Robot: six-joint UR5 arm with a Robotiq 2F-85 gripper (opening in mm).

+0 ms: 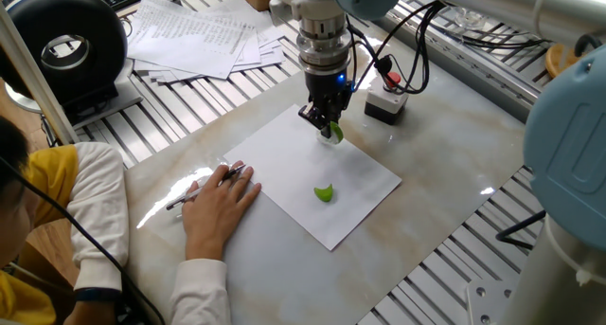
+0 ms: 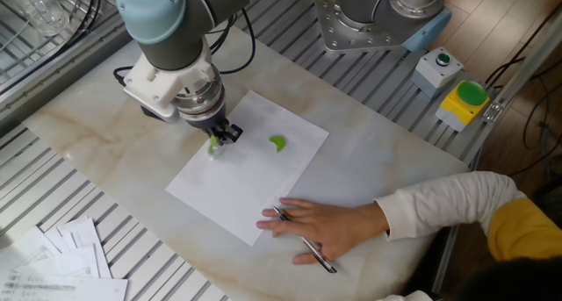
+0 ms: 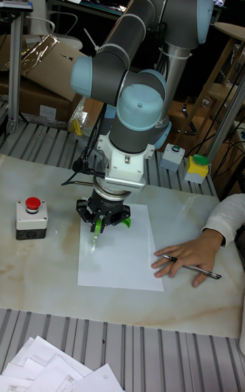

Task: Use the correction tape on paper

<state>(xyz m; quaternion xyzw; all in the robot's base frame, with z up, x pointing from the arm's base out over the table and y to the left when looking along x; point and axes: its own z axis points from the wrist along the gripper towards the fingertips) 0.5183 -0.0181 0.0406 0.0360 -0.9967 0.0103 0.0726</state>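
Note:
The paper (image 1: 284,159) is a blank white sheet lying on the marble table top. My gripper (image 1: 328,124) points down over its far part and is shut on a small green correction tape (image 1: 336,132). The tape's tip sits at or just above the sheet, also seen from the other side (image 2: 213,144) and from the front (image 3: 97,229). A green cap-like piece (image 1: 325,193) lies loose on the paper (image 2: 233,187), a short way from the gripper (image 2: 220,135). A person's hand (image 1: 220,200) presses on the sheet's edge.
A pen (image 2: 306,243) is held between the person's fingers (image 2: 320,224). A fanned stack of printed sheets (image 1: 204,36) lies at the back. A red-button box (image 3: 31,218) stands beside the paper. A yellow box with a green button (image 2: 465,99) sits on the slatted frame.

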